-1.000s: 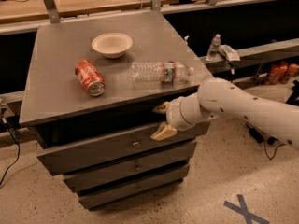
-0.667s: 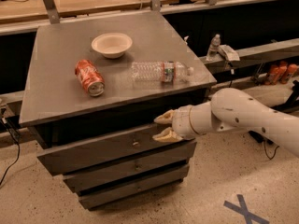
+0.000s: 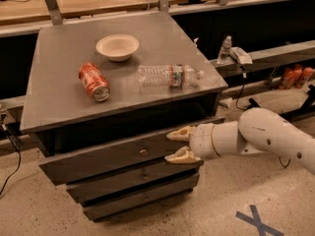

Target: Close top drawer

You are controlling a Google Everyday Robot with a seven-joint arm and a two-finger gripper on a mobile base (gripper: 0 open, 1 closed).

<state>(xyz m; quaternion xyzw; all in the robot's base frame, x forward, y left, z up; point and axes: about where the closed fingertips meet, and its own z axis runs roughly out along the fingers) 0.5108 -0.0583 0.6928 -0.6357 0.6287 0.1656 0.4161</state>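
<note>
A speckled workshop floor is stretching under a grey bench with drawers beneath its top, and wooden worktops are running along the back. The pincer is hovering at the front of this bench, its two pale fingers standing spread, one above the other, right at the end of the top drawer. That drawer is sitting pulled out a little, a dark gap showing above its front, and its small metal knob is lying just beside the pincer, toward the left of the view. Below the pincer, two shallower drawers are stacking down toward the floor. Behind the pincer, the white arm is reaching in from the right edge. Above the pincer, on the bench top, a clear plastic bottle is lying on its side; farther off, a red can is lying tipped, and a pale bowl is sitting upright beyond both. Below and in front of the arm, a blue tape cross is marking the floor.
</note>
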